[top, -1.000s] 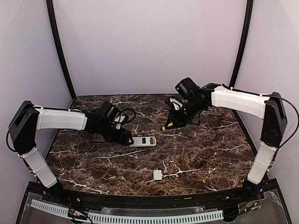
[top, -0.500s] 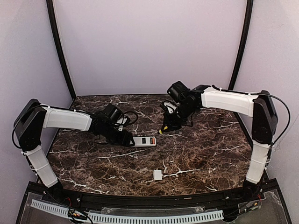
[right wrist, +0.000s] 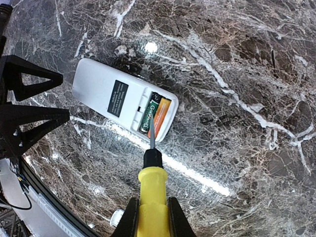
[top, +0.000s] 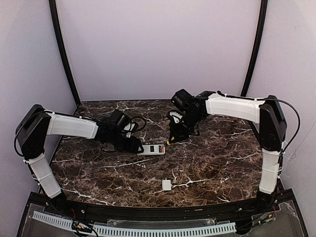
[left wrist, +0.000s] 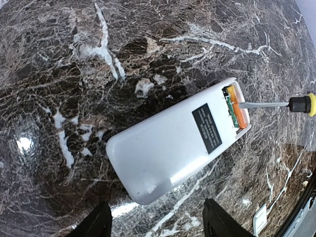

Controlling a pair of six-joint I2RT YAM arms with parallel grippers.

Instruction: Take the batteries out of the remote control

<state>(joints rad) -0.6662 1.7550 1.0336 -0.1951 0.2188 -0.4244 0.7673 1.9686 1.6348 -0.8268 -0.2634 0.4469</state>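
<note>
The white remote control lies back-up on the marble table, its compartment open at the right end. In the right wrist view the remote holds a dark green battery and an orange battery side by side. My right gripper is shut on the yellow-handled screwdriver, whose tip lies over the green battery's near end. My left gripper is open, its fingers standing either side of the remote's closed end, apart from it. The orange battery shows there too.
The small white square cover piece lies alone near the table's front middle; it also shows in the right wrist view and the left wrist view. My left gripper's black fingers stand just left of the remote.
My right arm has moved slightly left and down with the screwdriver, bringing its tip from close by to the remote's open compartment. The left arm has barely moved.
</note>
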